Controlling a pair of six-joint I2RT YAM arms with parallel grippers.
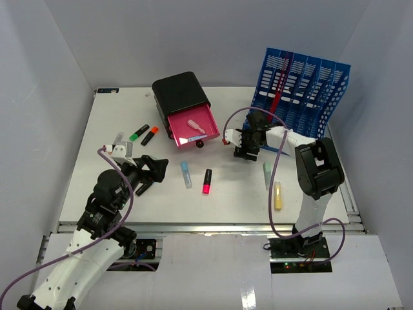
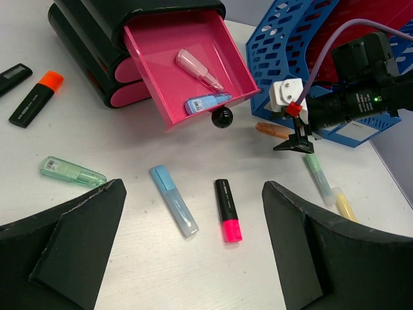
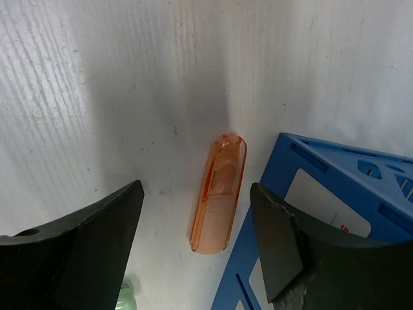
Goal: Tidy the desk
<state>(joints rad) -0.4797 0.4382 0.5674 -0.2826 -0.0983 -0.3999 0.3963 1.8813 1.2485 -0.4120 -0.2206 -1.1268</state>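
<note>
Risk: right gripper (image 3: pixel 197 200), jaws apart astride orange marker (image 3: pixel 219 194), centre frame; one finger may snag blue file rack (image 3: pixel 322 194) lower right, knocking marker askew. Also: left gripper (image 2: pixel 193 187) wide apart, empty.

Eight pastel highlighters (image 2: pixel 174 200), four black markers (image 2: pixel 228 210), one drawer unit (image 1: pixel 179 90), one blue file rack (image 1: pixel 316 84), one table (image 1: pixel 226 206) carrying the lot.

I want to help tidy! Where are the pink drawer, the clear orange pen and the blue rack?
Pink drawer (image 2: pixel 155 68): left wrist view, bare floor.
Clear orange pen (image 3: pixel 218 200): right wrist view, middle of body.
Blue rack (image 1: pixel 310 87): top view, slotted wall.
</note>
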